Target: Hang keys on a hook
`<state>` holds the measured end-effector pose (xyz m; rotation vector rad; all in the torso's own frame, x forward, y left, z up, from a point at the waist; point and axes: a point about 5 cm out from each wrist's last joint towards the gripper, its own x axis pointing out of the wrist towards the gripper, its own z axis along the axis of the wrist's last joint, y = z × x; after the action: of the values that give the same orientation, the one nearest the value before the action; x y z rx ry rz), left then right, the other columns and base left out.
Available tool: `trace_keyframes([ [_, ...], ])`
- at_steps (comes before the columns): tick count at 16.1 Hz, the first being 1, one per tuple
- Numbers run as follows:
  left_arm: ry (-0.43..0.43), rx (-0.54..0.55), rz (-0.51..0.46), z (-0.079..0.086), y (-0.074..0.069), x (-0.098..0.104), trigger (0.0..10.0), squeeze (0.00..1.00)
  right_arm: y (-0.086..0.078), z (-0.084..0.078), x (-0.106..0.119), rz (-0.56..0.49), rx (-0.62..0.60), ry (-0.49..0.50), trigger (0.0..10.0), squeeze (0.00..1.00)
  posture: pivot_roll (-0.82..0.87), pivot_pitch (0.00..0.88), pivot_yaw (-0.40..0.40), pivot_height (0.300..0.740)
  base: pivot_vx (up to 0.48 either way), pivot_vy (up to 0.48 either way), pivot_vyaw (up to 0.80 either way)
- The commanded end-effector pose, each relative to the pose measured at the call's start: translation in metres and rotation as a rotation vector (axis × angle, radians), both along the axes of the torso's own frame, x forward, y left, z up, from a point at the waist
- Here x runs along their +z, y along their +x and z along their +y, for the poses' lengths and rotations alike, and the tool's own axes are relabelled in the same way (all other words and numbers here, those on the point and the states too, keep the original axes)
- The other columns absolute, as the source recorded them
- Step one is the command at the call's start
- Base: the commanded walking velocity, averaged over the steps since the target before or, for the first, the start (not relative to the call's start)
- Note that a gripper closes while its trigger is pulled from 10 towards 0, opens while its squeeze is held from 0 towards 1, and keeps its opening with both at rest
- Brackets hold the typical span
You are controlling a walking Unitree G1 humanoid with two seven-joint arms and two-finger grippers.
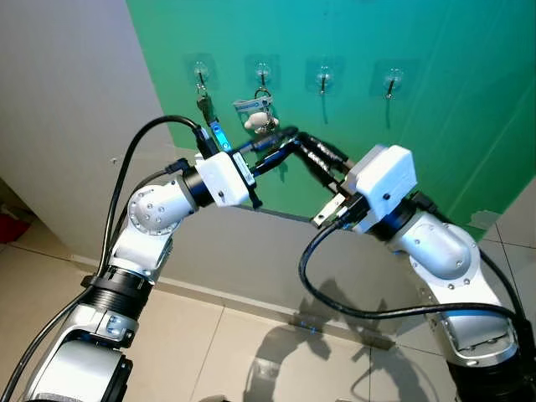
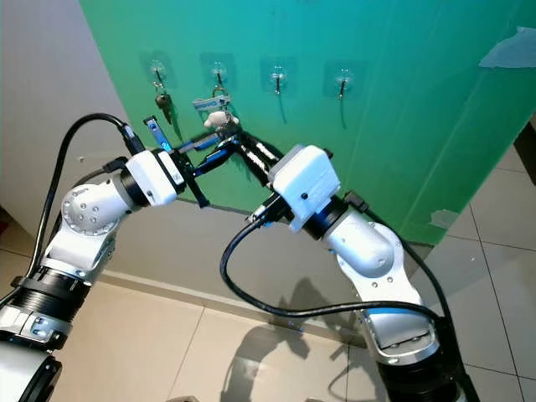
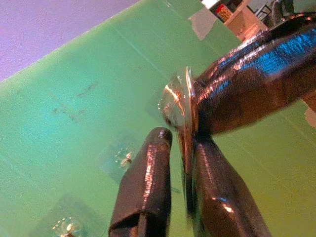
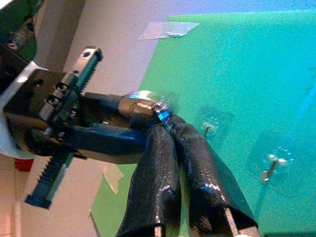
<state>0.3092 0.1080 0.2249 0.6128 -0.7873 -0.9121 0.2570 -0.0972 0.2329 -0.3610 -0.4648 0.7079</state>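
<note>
1. Task's thing: a small shiny silver metal key ring piece (image 3: 178, 106), pinched between the two grippers' tips. They meet in front of the green wall panel (image 1: 435, 92), just below the second clear-backed metal hook (image 1: 262, 74) from the robot's left.
2. Already on the hooks: a dark key hangs from the leftmost hook (image 1: 200, 74). A key bunch with a white fob and blue-white label (image 1: 258, 114) hangs from the second hook. The third hook (image 1: 323, 79) and fourth hook (image 1: 390, 84) look bare.
3. Left gripper (image 1: 285, 141): one finger pressed against the ring piece, the other standing a little off it, so slightly parted. Hard to say whether it truly bears the piece.
4. Right gripper (image 4: 165, 121): fingers squeezed nearly together, nipping the shiny piece at the very tips.
5. Risk: the piece looks held by the tips only, from both sides. If either gripper lets go or pulls unevenly, it could twist out and drop to the tiled floor (image 1: 209, 352).
6. Risk: tips sit close to the hanging fob. Lifting could knock that bunch off its hook, or the ring could miss the small hook.
7. Pose: left arm (image 1: 151, 218) elbow bent, forearm reaching up and right. Right arm (image 1: 435, 251) bent, reaching up and left. Tips converge.
</note>
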Motion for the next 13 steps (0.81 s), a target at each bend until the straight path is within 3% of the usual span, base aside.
trace_keyframes([
  [1,-0.004,0.019,0.011,0.005,-0.001,-0.002,10.0,1.00,0.002,-0.007,0.006,-0.030,-0.021,0.015,0.0,0.00,0.01,0.000,0.072,0.740,0.000,0.000,0.00],
  [6,0.026,0.037,0.046,0.007,-0.005,-0.011,10.0,1.00,0.007,-0.014,0.006,-0.030,-0.032,-0.031,0.0,0.00,0.01,0.000,0.062,0.740,0.000,0.000,0.00],
  [7,0.042,0.053,0.053,0.008,-0.005,-0.014,10.0,1.00,0.008,-0.016,0.005,-0.018,-0.030,-0.061,0.0,0.00,0.01,0.000,0.062,0.740,0.000,0.000,0.00],
  [8,0.069,0.071,0.074,0.010,-0.006,-0.020,10.0,1.00,0.011,-0.021,-0.006,0.043,-0.035,-0.165,0.0,0.00,0.00,0.000,0.057,0.740,0.000,0.000,0.00],
  [9,0.088,0.077,0.116,0.011,-0.008,-0.028,10.0,0.77,0.015,-0.030,-0.025,0.139,-0.067,-0.288,0.0,0.00,0.00,0.000,0.057,0.740,0.000,0.000,0.00],
  [10,0.105,0.072,0.153,0.012,-0.013,-0.037,10.0,0.00,0.017,-0.040,-0.043,0.230,-0.098,-0.388,0.0,0.00,0.00,0.000,0.049,0.740,0.000,0.000,0.00],
  [11,0.106,0.077,0.176,0.013,-0.019,-0.043,10.0,0.00,0.015,-0.047,-0.053,0.244,-0.114,-0.463,0.0,0.00,0.01,0.000,0.042,0.740,0.000,0.000,0.00],
  [12,0.097,0.087,0.184,0.014,-0.021,-0.045,10.0,0.00,0.016,-0.050,-0.054,0.243,-0.128,-0.465,0.0,0.00,0.01,0.000,0.042,0.740,0.000,0.000,0.00],
  [13,0.063,0.116,0.201,0.018,-0.027,-0.048,10.0,0.00,0.020,-0.053,-0.042,0.207,-0.179,-0.370,0.0,0.00,0.01,0.000,0.035,0.740,0.000,0.000,0.00],
])
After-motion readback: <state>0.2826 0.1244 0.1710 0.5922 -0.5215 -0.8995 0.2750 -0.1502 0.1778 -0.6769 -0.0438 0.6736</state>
